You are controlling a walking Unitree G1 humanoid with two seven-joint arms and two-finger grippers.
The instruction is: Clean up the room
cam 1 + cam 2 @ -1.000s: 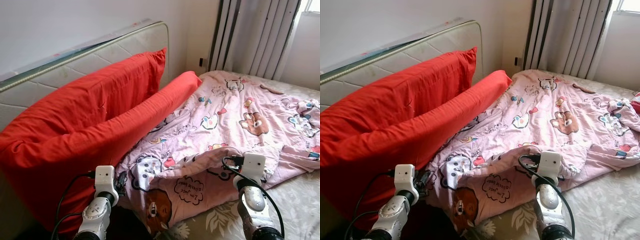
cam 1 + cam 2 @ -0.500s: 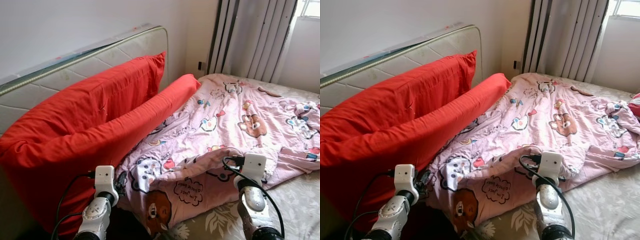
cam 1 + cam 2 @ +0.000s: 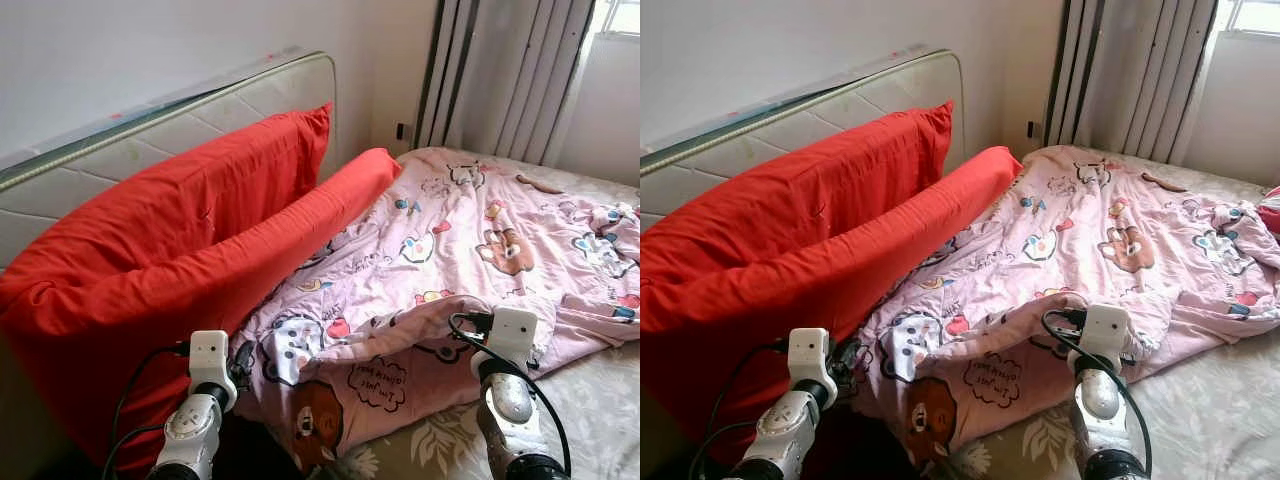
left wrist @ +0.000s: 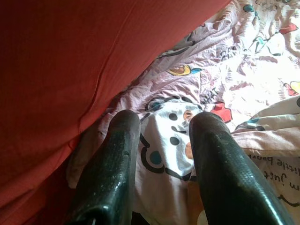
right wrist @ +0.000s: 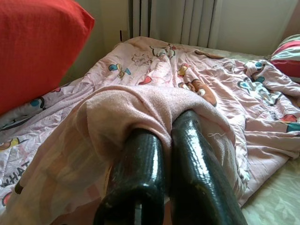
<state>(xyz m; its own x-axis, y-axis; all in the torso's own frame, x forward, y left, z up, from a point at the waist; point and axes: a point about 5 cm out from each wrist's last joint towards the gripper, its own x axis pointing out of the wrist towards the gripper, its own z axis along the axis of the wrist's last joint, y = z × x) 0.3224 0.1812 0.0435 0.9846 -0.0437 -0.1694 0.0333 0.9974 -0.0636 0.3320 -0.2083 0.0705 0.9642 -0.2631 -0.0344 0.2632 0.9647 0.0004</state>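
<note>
A pink cartoon-print blanket (image 3: 480, 220) lies rumpled across the bed, its near edge folded back to show a bear print (image 3: 310, 425). My right gripper (image 5: 166, 124) is shut on a raised fold of this blanket (image 5: 140, 103), and the fabric drapes over its fingertips. In the left eye view the right gripper (image 3: 468, 328) sits at the fold near the bed's front edge. My left gripper (image 4: 164, 124) is open, with its fingers (image 4: 117, 154) apart over the blanket's corner beside the red pillow (image 4: 70, 61). The left gripper (image 3: 243, 362) sits low at the front left.
One long red pillow (image 3: 170, 240), bent double, leans against a quilted headboard (image 3: 150, 130) on the left. Grey curtains (image 3: 500, 70) and a window stand at the back right. A beige leaf-print sheet (image 3: 590, 400) shows at the front right. A striped pillow (image 5: 286, 56) lies far right.
The camera tilted slightly between the earliest frames and now. My right gripper has shifted a little to the right with the blanket fold in it. The left arm has stayed put.
</note>
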